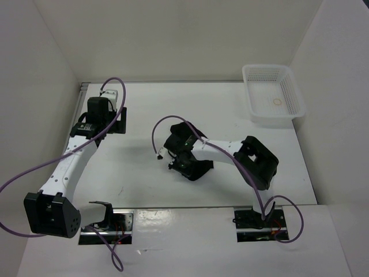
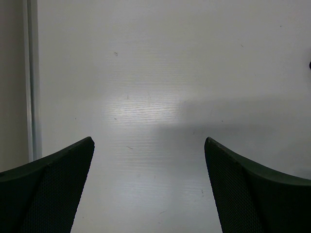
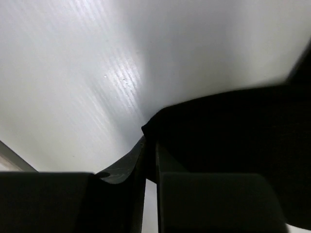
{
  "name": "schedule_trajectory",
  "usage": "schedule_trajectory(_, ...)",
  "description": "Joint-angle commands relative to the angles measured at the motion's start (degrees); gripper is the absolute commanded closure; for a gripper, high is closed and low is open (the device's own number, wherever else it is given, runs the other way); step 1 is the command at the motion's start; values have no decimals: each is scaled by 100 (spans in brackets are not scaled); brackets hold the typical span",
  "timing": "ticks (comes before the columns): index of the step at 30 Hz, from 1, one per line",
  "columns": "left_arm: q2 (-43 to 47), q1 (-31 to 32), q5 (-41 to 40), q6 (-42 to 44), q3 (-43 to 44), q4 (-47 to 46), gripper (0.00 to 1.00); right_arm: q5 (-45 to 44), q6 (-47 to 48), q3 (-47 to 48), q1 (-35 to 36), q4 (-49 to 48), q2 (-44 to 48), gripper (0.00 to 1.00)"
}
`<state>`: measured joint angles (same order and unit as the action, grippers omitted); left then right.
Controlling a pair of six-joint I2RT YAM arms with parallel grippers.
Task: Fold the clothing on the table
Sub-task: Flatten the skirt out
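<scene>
In the right wrist view the right gripper [image 3: 149, 194] filled the bottom of the frame, its jaws nearly together. An edge of the black clothing [image 3: 233, 131] ran down into the slit between them, so it looked pinched there, and the rest of the cloth spread to the right of the frame. From above, the clothing lay bunched in the middle of the table [image 1: 230, 104], directly under that gripper; its long axis could not be told from the heap. The left gripper [image 2: 148, 143] hung farther back, toward the upper left, jaws wide over bare tabletop and well apart from the cloth, which lay to its lower right. The right arm was plainly the nearer one for the fold. A white basket [image 1: 271, 117] sat in the far upper right corner
</scene>
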<state>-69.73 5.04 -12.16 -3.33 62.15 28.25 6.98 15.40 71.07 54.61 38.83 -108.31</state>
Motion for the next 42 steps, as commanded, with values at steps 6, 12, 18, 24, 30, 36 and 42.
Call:
schedule_trajectory(6,241,-20,-14,-150,96,-188,0,-760,-327,486,76,-122,-472,100)
schedule_trajectory(12,241,-20,-199,-150,96,-188,0,-883,-20,2330,453,528,-674,100)
schedule_trajectory(18,188,-20,-331,-212,96,-240,0,-1050,288,4089,823,706,-535,100)
schedule_trajectory(24,188,-20,-383,-212,43,-241,0,-1120,429,3987,657,151,686,100)
schedule_trajectory(30,250,-20,-208,-212,43,-241,0,-1885,683,1302,-326,-692,2163,100)
schedule_trajectory(36,250,-20,47,-159,43,-241,0,-2182,684,-625,-1110,-465,3211,100)
schedule_trajectory(42,83,-20,1248,279,43,-4,0,-2404,341,-1341,-1583,-411,3159,100)
